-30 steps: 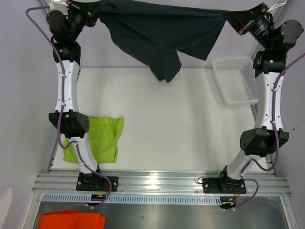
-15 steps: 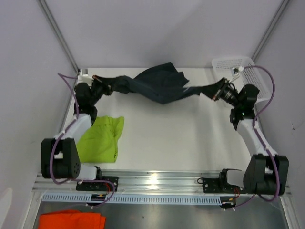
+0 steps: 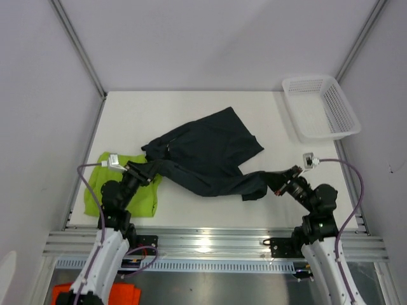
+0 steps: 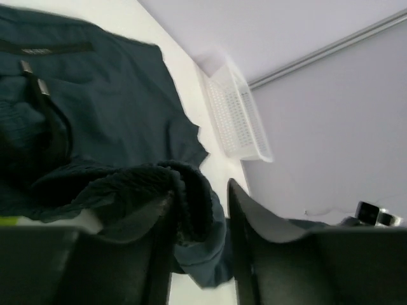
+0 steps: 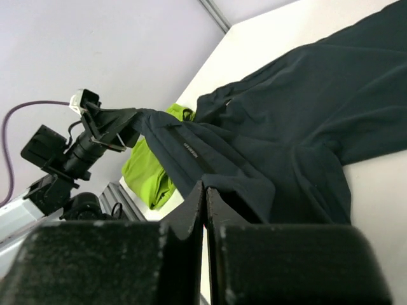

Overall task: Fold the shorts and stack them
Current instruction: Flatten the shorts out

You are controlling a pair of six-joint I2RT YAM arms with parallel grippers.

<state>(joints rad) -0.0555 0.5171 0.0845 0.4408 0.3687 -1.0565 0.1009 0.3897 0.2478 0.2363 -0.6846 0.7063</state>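
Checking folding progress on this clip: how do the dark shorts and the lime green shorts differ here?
The dark shorts lie spread and rumpled across the middle of the table; the green shorts sit compact at its near left edge. The dark shorts cover far more surface than the green shorts. The right gripper pinches the dark shorts; no gripper holds the green shorts. Both rest on the table, unstacked.

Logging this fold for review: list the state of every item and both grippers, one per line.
dark shorts: crumpled on the table, unfolded, near edge pinched.
green shorts: folded, near left, not stacked.
basket: upright, empty.
orange cloth: lying off the table.
left gripper: jaws parted, dark shorts between them.
right gripper: shut on dark shorts.
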